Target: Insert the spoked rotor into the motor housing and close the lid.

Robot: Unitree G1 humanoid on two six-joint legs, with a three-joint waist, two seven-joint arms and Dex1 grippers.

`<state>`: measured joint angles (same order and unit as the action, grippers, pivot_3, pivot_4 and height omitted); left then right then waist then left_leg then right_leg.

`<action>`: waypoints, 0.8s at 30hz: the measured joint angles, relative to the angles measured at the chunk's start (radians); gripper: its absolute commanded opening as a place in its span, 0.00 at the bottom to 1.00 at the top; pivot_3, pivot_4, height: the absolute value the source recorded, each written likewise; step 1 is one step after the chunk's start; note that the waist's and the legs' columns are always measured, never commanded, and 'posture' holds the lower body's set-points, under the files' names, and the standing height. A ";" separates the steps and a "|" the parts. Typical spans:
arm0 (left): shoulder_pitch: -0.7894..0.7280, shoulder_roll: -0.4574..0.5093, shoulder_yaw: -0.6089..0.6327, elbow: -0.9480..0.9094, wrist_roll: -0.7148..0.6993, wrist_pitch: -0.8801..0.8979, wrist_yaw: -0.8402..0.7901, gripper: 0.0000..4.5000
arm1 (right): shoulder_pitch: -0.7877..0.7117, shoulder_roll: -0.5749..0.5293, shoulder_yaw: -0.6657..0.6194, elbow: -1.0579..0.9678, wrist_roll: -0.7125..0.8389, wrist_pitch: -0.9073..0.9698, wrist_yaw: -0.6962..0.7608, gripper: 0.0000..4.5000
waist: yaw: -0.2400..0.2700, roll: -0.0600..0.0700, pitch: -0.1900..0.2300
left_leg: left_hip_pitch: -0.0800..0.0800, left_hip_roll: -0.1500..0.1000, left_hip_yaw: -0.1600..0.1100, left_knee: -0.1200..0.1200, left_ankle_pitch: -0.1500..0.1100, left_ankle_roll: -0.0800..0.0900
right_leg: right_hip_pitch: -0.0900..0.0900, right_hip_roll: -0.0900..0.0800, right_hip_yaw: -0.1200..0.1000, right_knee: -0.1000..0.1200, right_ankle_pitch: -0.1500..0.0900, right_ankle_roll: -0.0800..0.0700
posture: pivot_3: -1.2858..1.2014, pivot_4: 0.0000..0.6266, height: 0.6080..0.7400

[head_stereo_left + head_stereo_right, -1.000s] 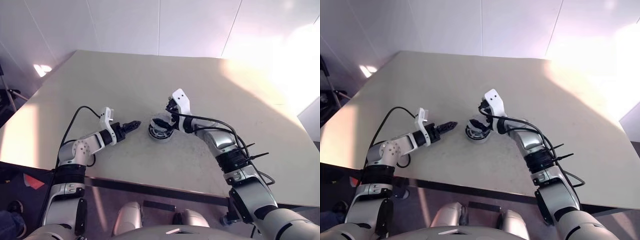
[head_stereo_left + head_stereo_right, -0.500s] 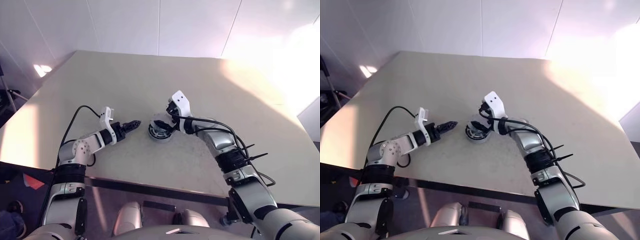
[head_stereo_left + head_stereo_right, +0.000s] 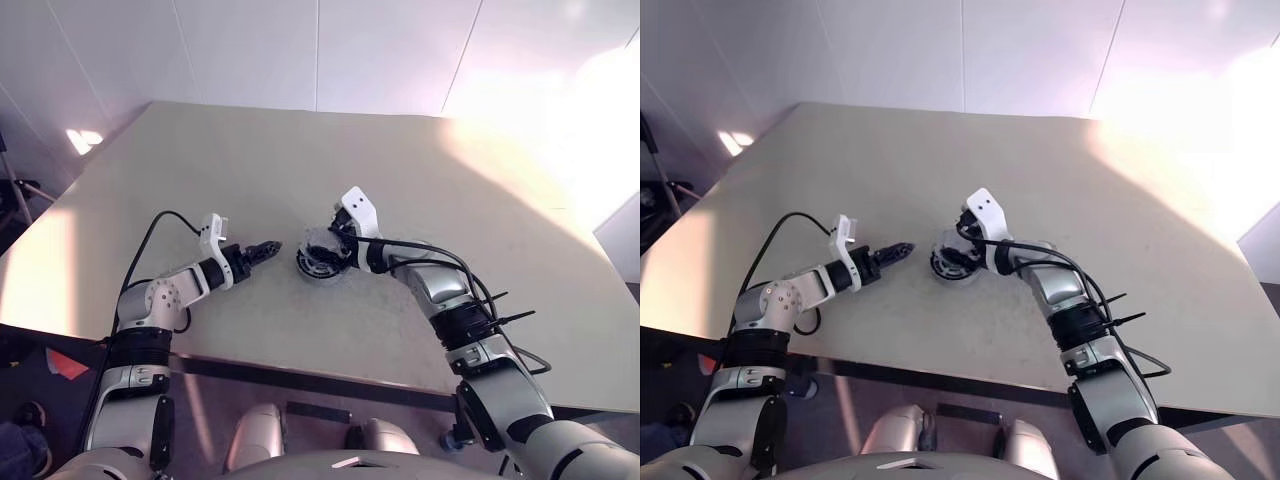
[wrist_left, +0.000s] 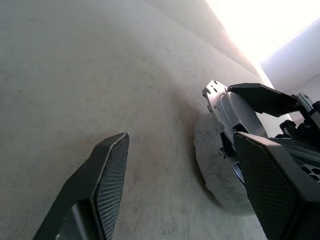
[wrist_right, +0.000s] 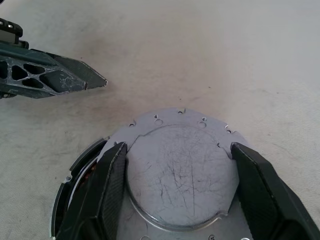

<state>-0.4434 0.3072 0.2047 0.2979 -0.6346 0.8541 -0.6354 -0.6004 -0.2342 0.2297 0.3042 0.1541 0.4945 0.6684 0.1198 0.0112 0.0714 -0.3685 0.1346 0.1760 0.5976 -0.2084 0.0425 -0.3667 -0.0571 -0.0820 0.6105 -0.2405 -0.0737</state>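
While the left gripper [image 3: 272, 246] jaws gape empty, right gripper [image 5: 175, 165] jaws pinch the lid [image 5: 177, 167] atop the motor housing [image 5: 75, 190].

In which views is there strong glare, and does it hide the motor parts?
Left and right eye views: bright glare washes out the far right part of the table, away from the lid and motor housing. Left wrist view: the upper right corner is overexposed, yet the lid stays readable. Right wrist view: even light, fine scratches on the lid visible.

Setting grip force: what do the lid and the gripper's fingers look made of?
The lid looks like bare grey metal, probably aluminium: matte, covered in fine scratches, small drilled holes near its edge. The right gripper fingers look like black plastic with cross-hatched, possibly rubbery pads.
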 measured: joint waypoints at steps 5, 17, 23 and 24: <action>0.000 0.000 0.000 0.000 0.000 0.000 0.004 0.78 | 0.007 -0.004 -0.016 -0.006 0.014 0.004 0.036 0.70 | 0.000 0.000 0.000 | 0.000 0.000 0.000 0.000 0.000 0.000 | 0.000 0.000 0.000 0.000 0.000 0.000 | 0.52 0.00 1.00; 0.000 0.000 0.000 0.000 0.001 0.000 0.004 0.78 | 0.037 -0.040 -0.016 -0.052 0.037 -0.003 0.124 0.70 | 0.003 0.000 0.000 | -0.001 0.000 0.000 0.000 0.000 0.000 | 0.000 0.000 0.000 0.000 0.000 0.000 | 0.52 0.00 1.00; 0.000 0.000 0.000 0.000 0.001 0.000 0.004 0.78 | 0.049 -0.068 0.013 -0.058 0.009 -0.050 0.159 0.70 | 0.003 0.000 0.000 | -0.001 0.000 0.000 0.001 0.000 0.001 | 0.000 0.000 0.000 0.000 0.000 0.000 | 0.52 0.00 1.00; 0.000 0.000 0.000 0.000 0.002 0.000 0.004 0.78 | 0.050 -0.071 0.014 -0.058 0.007 -0.053 0.162 0.70 | 0.003 0.000 0.000 | -0.001 0.000 0.000 0.001 0.000 0.001 | 0.000 0.000 0.000 0.000 0.000 0.000 | 0.52 0.00 1.00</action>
<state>-0.4434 0.3073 0.2047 0.2980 -0.6330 0.8541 -0.6314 -0.5507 -0.3053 0.2442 0.2457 0.1612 0.4416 0.8307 0.1228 0.0111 0.0714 -0.3695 0.1345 0.1760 0.5981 -0.2088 0.0433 -0.3670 -0.0572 -0.0820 0.6103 -0.2405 -0.0737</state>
